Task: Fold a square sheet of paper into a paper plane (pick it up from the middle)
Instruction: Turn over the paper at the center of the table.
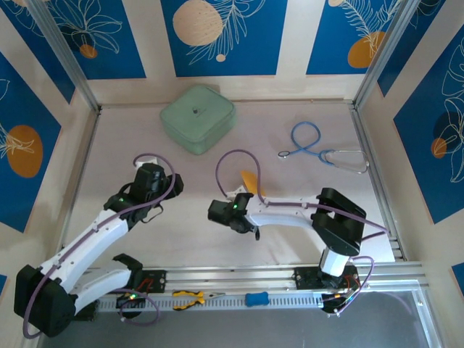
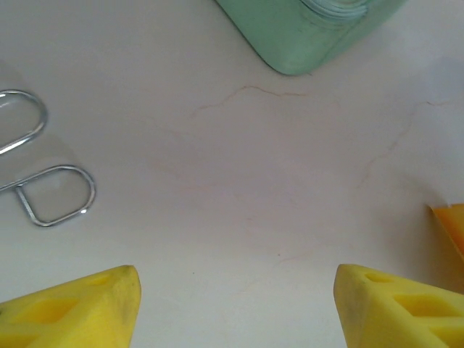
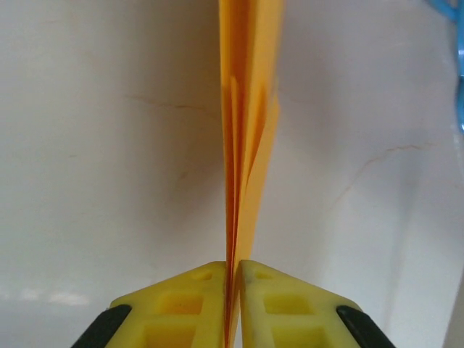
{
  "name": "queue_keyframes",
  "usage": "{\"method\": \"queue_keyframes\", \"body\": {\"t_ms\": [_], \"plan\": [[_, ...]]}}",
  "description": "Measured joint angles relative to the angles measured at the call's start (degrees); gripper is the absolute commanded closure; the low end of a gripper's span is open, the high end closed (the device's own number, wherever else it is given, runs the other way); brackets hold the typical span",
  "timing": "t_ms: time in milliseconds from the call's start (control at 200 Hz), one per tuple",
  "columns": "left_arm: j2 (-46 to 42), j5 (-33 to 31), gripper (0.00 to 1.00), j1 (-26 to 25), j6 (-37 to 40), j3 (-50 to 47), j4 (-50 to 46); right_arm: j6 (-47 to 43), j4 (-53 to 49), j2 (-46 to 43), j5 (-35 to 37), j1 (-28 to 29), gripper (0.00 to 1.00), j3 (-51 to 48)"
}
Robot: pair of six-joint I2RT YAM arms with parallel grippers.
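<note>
The orange-yellow paper plane stands on edge as a slim bundle of lengthwise folded layers. My right gripper is shut on its near end, with the paper pinched between both yellow fingers. From above, the right gripper sits mid-table, and the paper plane points away from it toward the back. My left gripper is open over bare table with nothing between its fingers. In the top view the left gripper is left of the paper. A corner of the paper plane shows at the right edge of the left wrist view.
A mint-green rounded case lies at the back, its corner just ahead of the left gripper. A blue stethoscope lies at the back right. Metal wire loops lie left of the left gripper. Yellow-handled pliers rest on the front rail.
</note>
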Motion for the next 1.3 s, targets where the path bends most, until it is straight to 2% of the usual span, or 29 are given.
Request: {"method": "queue_keyframes", "body": {"t_ms": [125, 205, 240, 290, 360, 465, 555, 625, 725, 885, 990, 1300], "plan": [[0.0, -0.4, 0.29, 0.3, 0.0, 0.0, -0.9, -1.6, 3.0, 0.9, -4.0, 0.3, 0.76, 1.1], [0.0, -0.2, 0.29, 0.4, 0.0, 0.0, -1.2, -2.1, 5.6, 0.6, -7.2, 0.1, 0.54, 1.3], [0.0, 0.3, 0.29, 0.5, 0.1, 0.0, -1.2, -1.9, 6.5, 0.3, -8.7, -0.3, 0.48, 1.3], [0.0, 1.2, 0.29, 0.7, 0.1, 0.0, -1.1, -1.7, 8.4, -1.0, -11.6, -1.2, 0.42, 1.0], [0.3, 3.2, 0.30, 0.8, 0.2, 0.0, -0.5, -1.4, 13.1, -6.0, -17.0, -4.1, 0.41, -2.0], [1.7, 6.6, 0.35, 0.9, 0.3, 0.0, 1.3, 0.4, 22.0, -18.4, -27.1, -12.7, 0.46, -10.6], [3.2, 9.3, 0.45, 0.9, 0.7, 0.0, 2.5, 3.5, 30.9, -27.2, -37.5, -22.6, 0.60, -19.3], [4.3, 11.7, 0.53, 0.9, 0.7, 0.0, 3.9, 5.9, 36.7, -30.6, -44.3, -29.6, 0.67, -25.3], [6.1, 15.5, 0.53, 1.0, 0.2, 0.0, 6.5, 7.8, 41.1, -30.8, -52.2, -34.9, 0.74, -30.3], [11.1, 21.8, 0.57, 1.0, -0.6, 0.0, 10.7, 9.0, 47.0, -25.9, -62.0, -37.4, 0.84, -31.3], [14.1, 25.4, 0.59, 1.0, -1.7, -0.1, 12.8, 9.6, 51.0, -20.9, -66.3, -37.4, 0.87, -31.1], [17.7, 30.3, 0.61, 0.2, -1.9, 0.0, 14.9, 11.4, 54.3, -9.9, -68.1, -36.1, 0.88, -28.5]]}}
